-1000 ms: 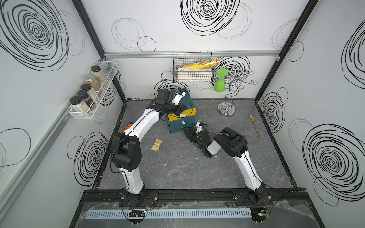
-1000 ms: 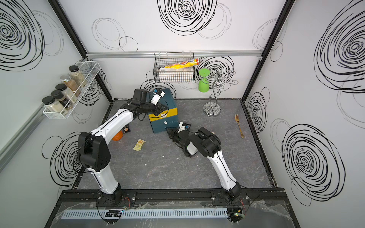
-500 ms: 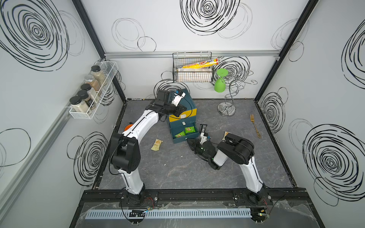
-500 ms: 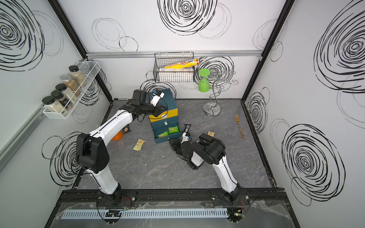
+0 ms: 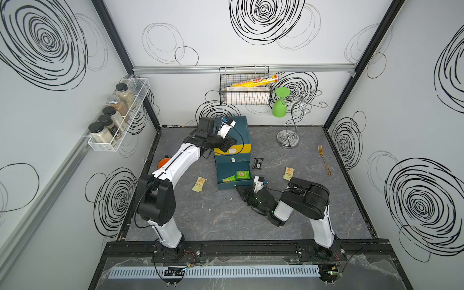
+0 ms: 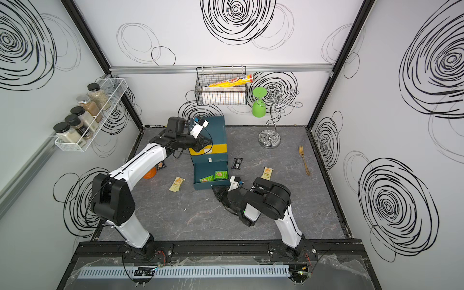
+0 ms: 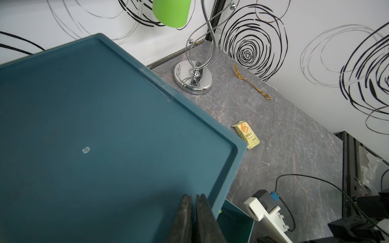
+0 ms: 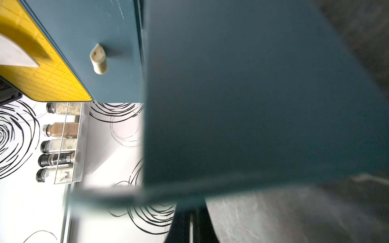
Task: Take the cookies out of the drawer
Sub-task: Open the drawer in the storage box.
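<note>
The teal cabinet's (image 5: 238, 125) bottom drawer (image 5: 226, 186) stands pulled out. Two green cookies (image 5: 229, 179) (image 5: 242, 175) lie inside it, seen in both top views (image 6: 206, 179). A black cookie packet (image 5: 258, 163) lies on the floor right of the cabinet. One pale yellow packet (image 5: 199, 184) lies left of the drawer, another (image 5: 288, 173) (image 7: 246, 134) to its right. My right gripper (image 5: 239, 187) (image 8: 192, 210) is shut on the drawer's front rim at its right corner. My left gripper (image 5: 227, 144) (image 7: 193, 196) rests shut on the cabinet top (image 7: 84, 126), holding nothing.
A chrome stand (image 5: 287, 140) with a green cup (image 5: 280, 108) is at the back right. A gold fork (image 5: 325, 160) lies near the right wall. A wire basket (image 5: 244, 98) with a yellow tube and a spice rack (image 5: 118, 118) hang on the walls. An orange object (image 5: 163, 163) sits by the left arm.
The bottom drawer has slid out toward the front with my right gripper on it, uncovering the green packets. My left gripper has stayed on the cabinet top.
</note>
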Robot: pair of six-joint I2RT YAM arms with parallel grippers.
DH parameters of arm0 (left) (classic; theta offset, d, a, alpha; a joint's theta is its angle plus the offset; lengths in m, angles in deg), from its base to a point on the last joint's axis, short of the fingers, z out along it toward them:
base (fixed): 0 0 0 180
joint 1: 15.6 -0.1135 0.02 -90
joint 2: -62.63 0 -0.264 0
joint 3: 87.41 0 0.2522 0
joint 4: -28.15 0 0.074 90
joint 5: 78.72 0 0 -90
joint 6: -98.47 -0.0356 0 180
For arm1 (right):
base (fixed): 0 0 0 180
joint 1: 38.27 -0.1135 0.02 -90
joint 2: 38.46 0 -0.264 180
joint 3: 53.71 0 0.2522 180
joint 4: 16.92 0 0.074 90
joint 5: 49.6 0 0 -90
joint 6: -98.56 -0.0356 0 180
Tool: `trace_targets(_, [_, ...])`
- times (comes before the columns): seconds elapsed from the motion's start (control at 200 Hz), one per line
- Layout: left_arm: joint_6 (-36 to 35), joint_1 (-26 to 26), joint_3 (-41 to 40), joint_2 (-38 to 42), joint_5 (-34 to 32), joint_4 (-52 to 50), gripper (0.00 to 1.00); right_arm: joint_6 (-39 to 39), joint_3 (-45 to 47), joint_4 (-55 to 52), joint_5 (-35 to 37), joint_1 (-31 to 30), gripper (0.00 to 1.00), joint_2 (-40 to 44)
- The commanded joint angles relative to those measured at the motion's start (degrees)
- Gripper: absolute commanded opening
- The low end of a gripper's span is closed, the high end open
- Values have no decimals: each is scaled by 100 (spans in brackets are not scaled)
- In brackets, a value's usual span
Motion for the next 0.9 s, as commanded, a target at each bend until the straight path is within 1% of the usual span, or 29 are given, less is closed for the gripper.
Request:
trace_targets(0.0, [39, 52, -375, -333, -212, -1190, 14, -11, 156, 6, 344, -182, 0, 151])
trace_targets(0.28, [88, 124, -597, -286, -148, -1041, 14, -327, 54, 338, 587, -467, 0, -235])
trace_targets(0.451, [114, 125, -601, -271, -135, -1007, 14, -215, -38, 261, 573, -525, 0, -155])
trace_targets(0.486, [114, 124, -590, -271, -128, -1004, 14, -165, -45, 201, 555, -551, 4, -106])
trace_targets(0.546, [121, 124, -564, -267, -104, -1012, 14, -97, -43, 20, 524, -576, 18, 15])
trace_targets(0.626, [147, 124, -520, -240, -112, -1032, 16, 9, 33, -159, 489, -596, 30, 202])
trace_targets(0.641, [165, 116, -513, -228, -112, -1019, 18, 9, 62, -190, 486, -603, 33, 233])
trace_targets(0.681, [189, 112, -505, -198, -88, -1002, 27, 37, 138, -225, 471, -611, 40, 324])
trace_targets(0.726, [215, 98, -495, -162, -47, -979, 36, 80, 241, -262, 467, -617, 44, 428])
trace_targets(0.751, [236, 89, -480, -135, -47, -971, 43, 88, 293, -301, 480, -626, 47, 506])
trace_targets(0.801, [280, 76, -436, -111, -31, -954, 56, 143, 409, -315, 535, -640, 50, 659])
trace_targets(0.896, [323, 54, -286, -23, -11, -1018, 75, 339, 562, -458, 582, -639, 55, 1041])
